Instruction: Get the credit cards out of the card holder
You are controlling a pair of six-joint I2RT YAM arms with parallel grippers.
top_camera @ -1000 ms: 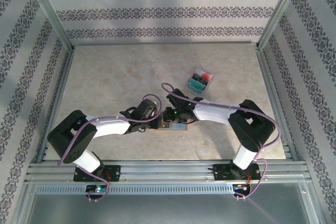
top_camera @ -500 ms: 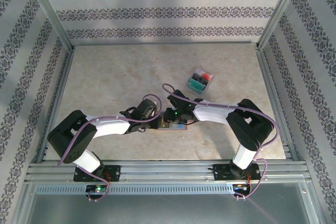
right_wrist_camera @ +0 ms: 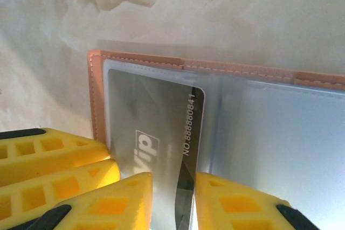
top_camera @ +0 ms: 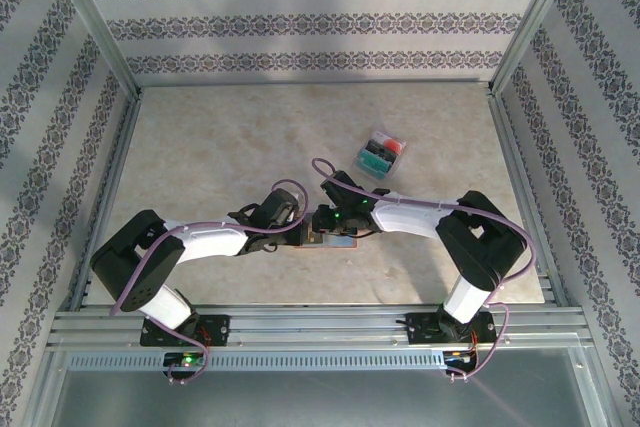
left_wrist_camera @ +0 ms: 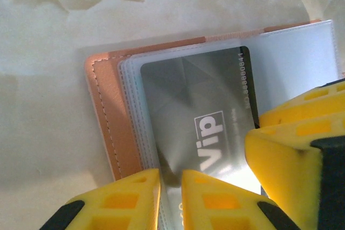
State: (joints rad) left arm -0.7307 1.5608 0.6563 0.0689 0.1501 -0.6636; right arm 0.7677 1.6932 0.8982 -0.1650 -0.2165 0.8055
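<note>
Over the open card holder (top_camera: 338, 243), left gripper (top_camera: 303, 234) and right gripper (top_camera: 328, 227) meet; teal and red cards (top_camera: 381, 155) lie well behind it, rightward.
Left wrist: left jaws nearly together on the holder's near edge, dark grey card (left_wrist_camera: 199, 117) just ahead, long axis running away. Right wrist: right jaws straddle that card's raised edge; real pinch unclear, its near end cut off.

Open salmon-pink card holder (left_wrist_camera: 108, 127) holds a grey VIP card (left_wrist_camera: 194, 106); teal and red cards (top_camera: 381, 154) lie well apart.

The marbled table (top_camera: 200, 147) bears the open card holder (left_wrist_camera: 108, 133) and, well apart, credit cards (top_camera: 381, 155).
</note>
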